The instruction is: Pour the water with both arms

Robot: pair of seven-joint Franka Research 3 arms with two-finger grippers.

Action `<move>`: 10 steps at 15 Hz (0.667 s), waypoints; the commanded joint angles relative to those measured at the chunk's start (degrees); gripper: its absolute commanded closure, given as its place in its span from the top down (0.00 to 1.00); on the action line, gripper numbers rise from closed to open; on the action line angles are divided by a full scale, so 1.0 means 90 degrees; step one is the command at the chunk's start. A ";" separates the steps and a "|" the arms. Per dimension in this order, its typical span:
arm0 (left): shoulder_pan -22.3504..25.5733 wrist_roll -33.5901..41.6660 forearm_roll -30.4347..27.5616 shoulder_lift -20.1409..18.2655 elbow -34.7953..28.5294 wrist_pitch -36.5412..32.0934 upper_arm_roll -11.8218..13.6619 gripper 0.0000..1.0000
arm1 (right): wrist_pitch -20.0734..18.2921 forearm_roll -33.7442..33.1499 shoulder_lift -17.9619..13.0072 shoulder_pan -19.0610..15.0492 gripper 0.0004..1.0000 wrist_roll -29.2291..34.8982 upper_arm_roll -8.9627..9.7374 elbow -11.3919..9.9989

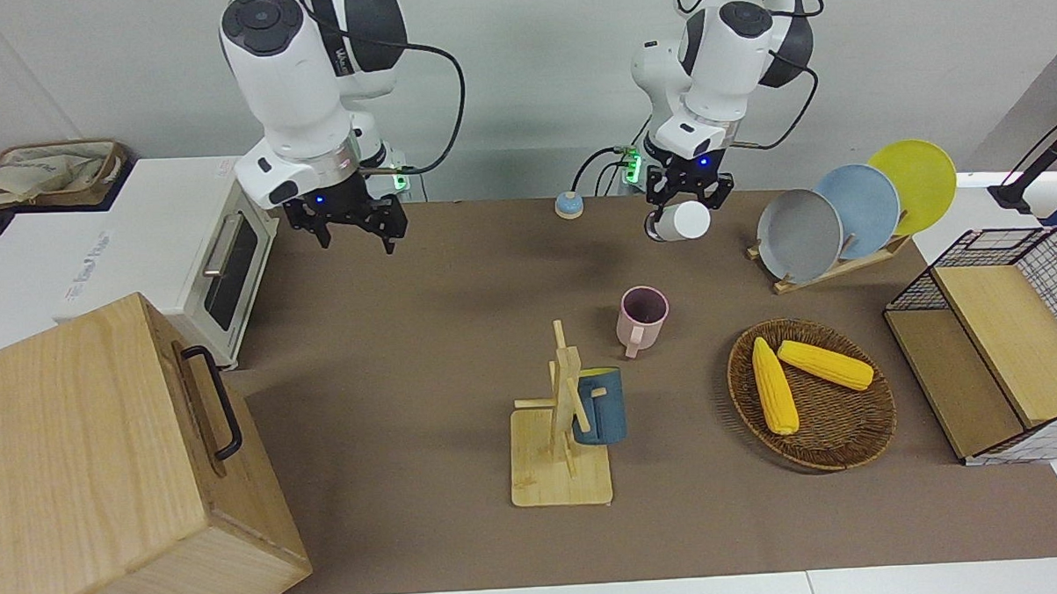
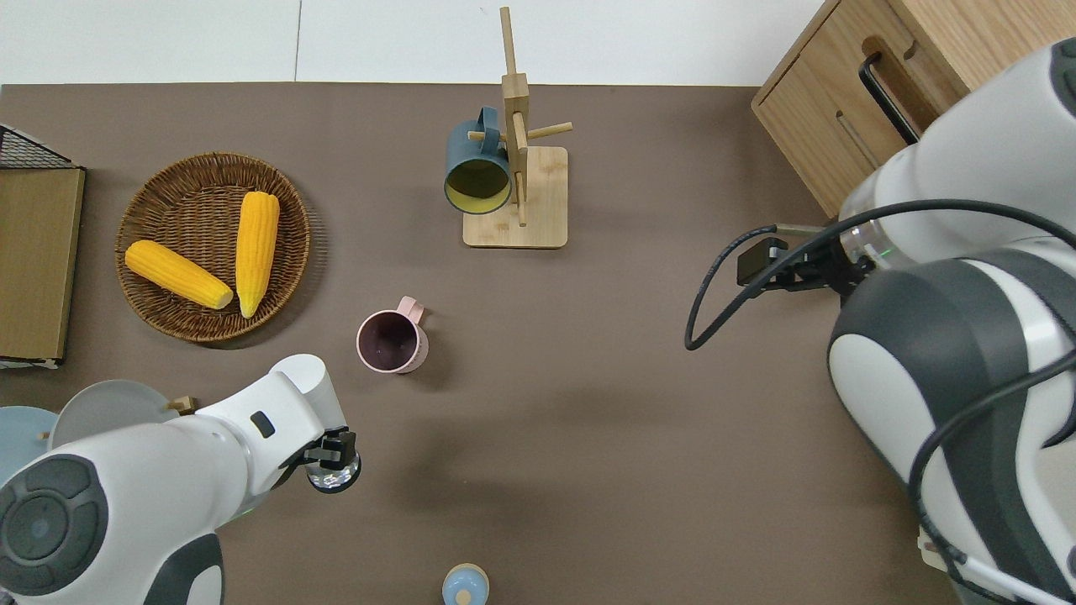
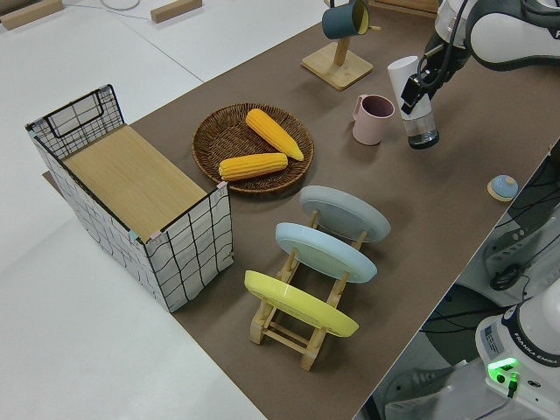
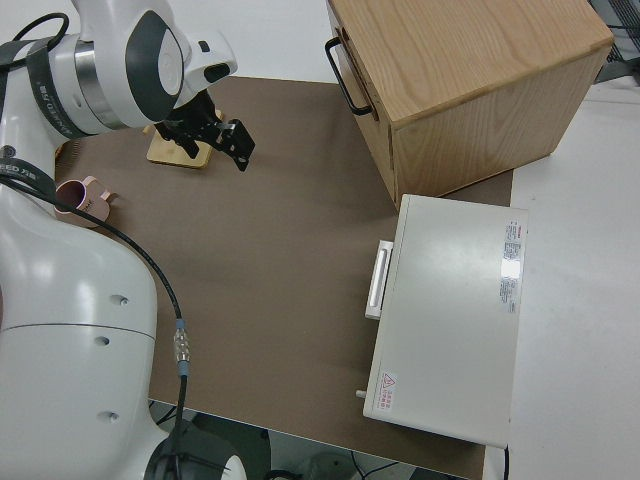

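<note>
My left gripper (image 1: pixel 685 202) is shut on a clear bottle (image 1: pixel 680 222) with a white top. It holds the bottle tilted in the air over the brown mat (image 2: pixel 588 378). In the left side view the bottle (image 3: pixel 416 109) hangs close beside a pink mug (image 3: pixel 374 118) without touching it. The mug (image 2: pixel 392 340) stands upright and looks empty. My right gripper (image 1: pixel 356 230) hangs open with nothing in it, over the mat toward the right arm's end, and also shows in the right side view (image 4: pixel 222 138).
A blue mug (image 1: pixel 599 405) hangs on a wooden mug stand (image 1: pixel 559 472). A wicker basket (image 1: pixel 837 440) holds two corn cobs. A plate rack (image 1: pixel 835 269), a wire crate (image 1: pixel 1014 350), a wooden box (image 1: pixel 104 470), a white oven (image 1: pixel 184 247) and a small blue knob (image 1: pixel 568 205) ring the mat.
</note>
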 commanded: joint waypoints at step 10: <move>-0.0372 -0.0215 -0.0286 0.0636 -0.0098 0.0481 -0.0339 0.00 | 0.1239 -0.0099 -0.0350 -0.1041 0.99 -0.1378 0.0126 -0.1030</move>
